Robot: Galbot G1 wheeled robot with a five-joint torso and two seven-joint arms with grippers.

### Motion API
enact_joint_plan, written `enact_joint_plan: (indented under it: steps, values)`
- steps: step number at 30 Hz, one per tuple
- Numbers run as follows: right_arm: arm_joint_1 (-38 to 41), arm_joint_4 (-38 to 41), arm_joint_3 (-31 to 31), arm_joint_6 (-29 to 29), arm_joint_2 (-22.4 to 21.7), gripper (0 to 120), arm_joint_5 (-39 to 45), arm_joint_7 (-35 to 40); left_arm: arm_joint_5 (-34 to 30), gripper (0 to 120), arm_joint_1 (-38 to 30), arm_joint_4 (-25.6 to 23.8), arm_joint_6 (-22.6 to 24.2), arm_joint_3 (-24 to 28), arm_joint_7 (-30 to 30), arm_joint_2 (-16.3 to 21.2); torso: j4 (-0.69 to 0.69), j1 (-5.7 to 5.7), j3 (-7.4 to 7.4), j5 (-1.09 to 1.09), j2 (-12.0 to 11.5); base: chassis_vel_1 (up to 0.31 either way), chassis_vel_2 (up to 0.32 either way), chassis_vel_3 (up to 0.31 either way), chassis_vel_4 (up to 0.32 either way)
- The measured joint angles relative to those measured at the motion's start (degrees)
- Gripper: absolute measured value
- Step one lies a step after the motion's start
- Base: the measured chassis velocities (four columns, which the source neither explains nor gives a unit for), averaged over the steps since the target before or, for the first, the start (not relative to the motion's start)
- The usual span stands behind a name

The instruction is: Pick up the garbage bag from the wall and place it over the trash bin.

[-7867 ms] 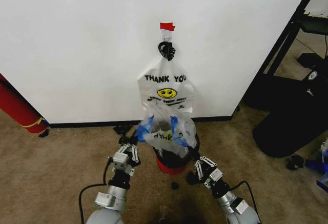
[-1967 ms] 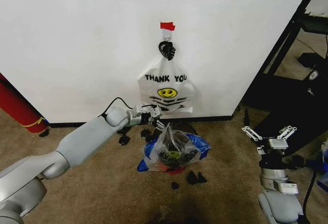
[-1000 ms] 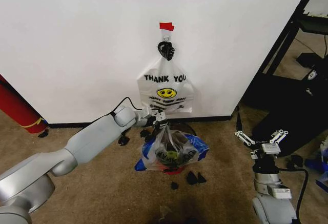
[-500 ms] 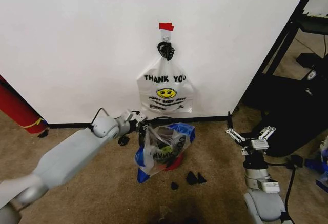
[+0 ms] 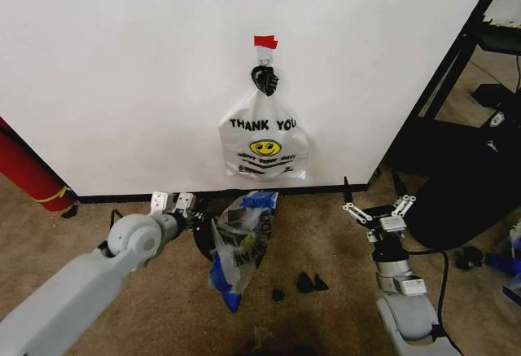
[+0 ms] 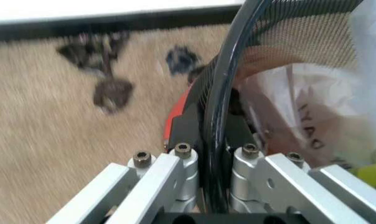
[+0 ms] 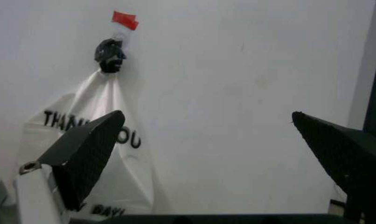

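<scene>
The garbage bag (image 5: 240,238), translucent with blue patches, is draped over the trash bin (image 5: 202,240), which leans to the left on the carpet below the wall (image 5: 122,63). My left gripper (image 5: 172,200) is just left of the bin. In the left wrist view the left gripper (image 6: 210,158) is shut on the bin's black rim (image 6: 222,93), with the mesh wall, red bottom and bag (image 6: 312,121) beside it. My right gripper (image 5: 378,208) stands open to the right of the bin, holding nothing. The right wrist view shows its fingers (image 7: 88,149) wide apart, facing the wall.
An opaque white THANK YOU bag (image 5: 263,146) hangs from a hook under red tape (image 5: 264,41). A red roll (image 5: 28,173) lies at the left, a large black bulk (image 5: 464,201) and a black frame (image 5: 456,46) at the right. Small black bits (image 5: 308,281) dot the carpet.
My left gripper has drawn back to the left, taking the bin and the bag with it, and the bin now leans. The right gripper has moved right and up and opened.
</scene>
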Motion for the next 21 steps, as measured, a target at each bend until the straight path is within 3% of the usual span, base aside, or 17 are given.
enact_joint_plan:
  steps: [6,11,21]
  values:
    - [0.08,-0.62,-1.01,0.67,0.56,100,-0.97,-1.49,-12.11,3,5.78,-6.23,-0.53,-2.4,-15.4,-2.85,-0.01,0.0,-0.01,-0.01,0.0,0.0,0.0,0.0,0.0]
    - [-1.35,-0.19,-0.87,1.29,0.59,100,-1.4,-1.69,-14.6,3,7.94,-7.79,-2.31,-2.38,-21.89,-5.71,-0.02,0.0,-0.01,0.0,0.0,0.0,0.0,0.0,0.0]
    - [-3.18,0.71,-0.19,2.04,0.71,100,-1.67,-1.88,-11.38,3,10.51,-7.92,-7.45,-2.17,-23.9,-12.34,-0.01,0.0,-0.01,-0.01,0.0,0.0,0.0,0.0,0.0]
